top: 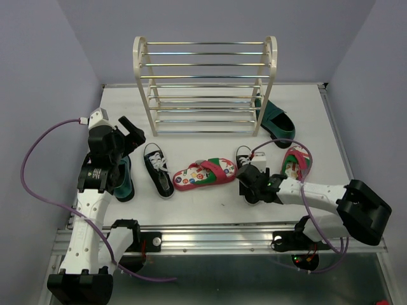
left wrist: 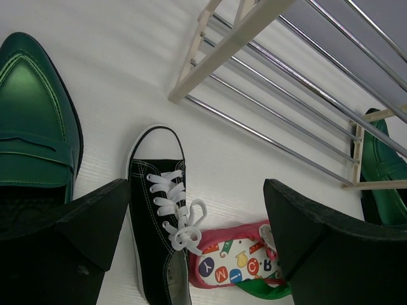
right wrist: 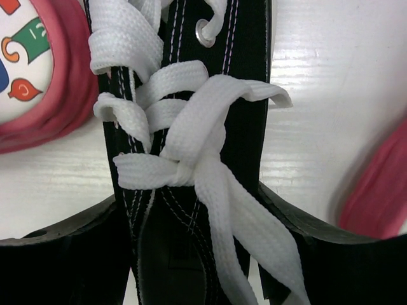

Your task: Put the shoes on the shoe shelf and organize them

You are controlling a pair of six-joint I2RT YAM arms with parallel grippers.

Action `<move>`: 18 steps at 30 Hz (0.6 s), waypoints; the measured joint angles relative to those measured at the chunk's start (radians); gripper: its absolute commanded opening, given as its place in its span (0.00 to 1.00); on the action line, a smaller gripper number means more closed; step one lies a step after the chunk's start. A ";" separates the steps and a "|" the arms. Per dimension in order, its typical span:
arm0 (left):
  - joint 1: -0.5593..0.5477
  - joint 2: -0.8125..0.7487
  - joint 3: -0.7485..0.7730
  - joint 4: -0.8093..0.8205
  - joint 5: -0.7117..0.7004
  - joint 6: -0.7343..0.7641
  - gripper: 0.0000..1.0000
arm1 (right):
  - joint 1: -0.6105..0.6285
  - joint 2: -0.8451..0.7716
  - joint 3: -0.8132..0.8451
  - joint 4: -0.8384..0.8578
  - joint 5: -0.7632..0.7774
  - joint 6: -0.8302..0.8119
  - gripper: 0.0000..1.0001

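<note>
The right black sneaker (right wrist: 191, 127) lies in front of the shoe shelf's (top: 139, 63) right post, toe towards the shelf; it is straddled by the right jaws, which are drawn narrow against both its sides just behind the lace bow; whether the sole is clear of the tabletop (top: 210, 203) cannot be told. The left black sneaker (top: 159, 170) lies in front of the shelf's left post, below the left jaws, which are spread wide and hold nothing.

The canvas upper is judged light and soft, so some give under the squeeze is to be expected; a hold low on the sides, near the stiffer rubber sole, is judged firmer than one at the collar. The loose laces could be snagged on the shelf's thin rods, and the sole is best laid across two rods.

One red flip-flop (top: 203, 173) lies in front of the shelf's middle; it is flat and flexible, and is probably best taken by its strap. The glossy green dress shoe (left wrist: 32, 127), out beyond the shelf's left post, is judged stiffer and more slippery.
</note>
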 measured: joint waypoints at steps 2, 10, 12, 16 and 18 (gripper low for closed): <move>0.000 0.000 0.000 0.000 -0.003 0.000 0.99 | 0.000 -0.032 -0.010 -0.015 -0.010 -0.011 0.01; 0.000 0.002 0.000 0.019 -0.003 -0.034 0.99 | 0.000 -0.262 -0.014 -0.027 0.038 -0.059 0.01; 0.000 0.003 0.000 0.031 -0.003 -0.045 0.99 | 0.000 -0.316 -0.014 -0.010 0.056 -0.080 0.01; 0.000 0.015 0.000 0.064 -0.006 -0.069 0.99 | -0.001 -0.325 -0.007 0.009 0.063 -0.117 0.01; 0.000 0.033 0.000 0.089 -0.007 -0.080 0.99 | -0.001 -0.280 0.013 0.000 0.060 -0.130 0.01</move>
